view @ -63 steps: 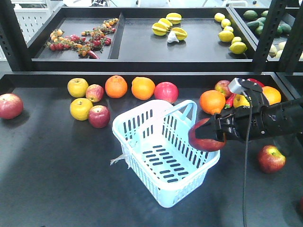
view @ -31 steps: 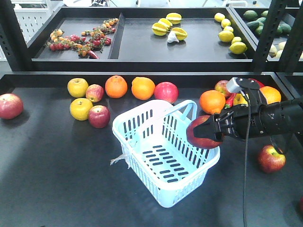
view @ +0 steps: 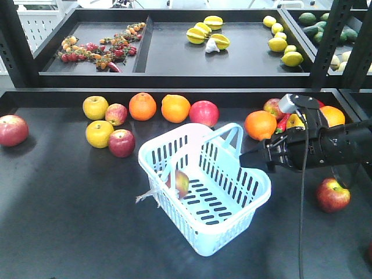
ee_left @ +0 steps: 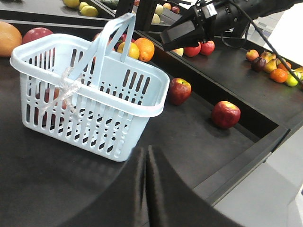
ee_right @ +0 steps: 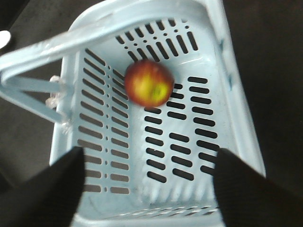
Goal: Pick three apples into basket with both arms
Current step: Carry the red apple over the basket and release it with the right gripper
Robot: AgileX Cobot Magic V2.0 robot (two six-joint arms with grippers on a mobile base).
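Hovering at the basket rim, the right hand stands apart, empty, an apple beneath it; best lift clear of the handle.

No text, label, brand, number or sign can be read in any view.

Apple in basket, ahead of right jaws. Basket on table, left of jaws. Orange just behind jaws.
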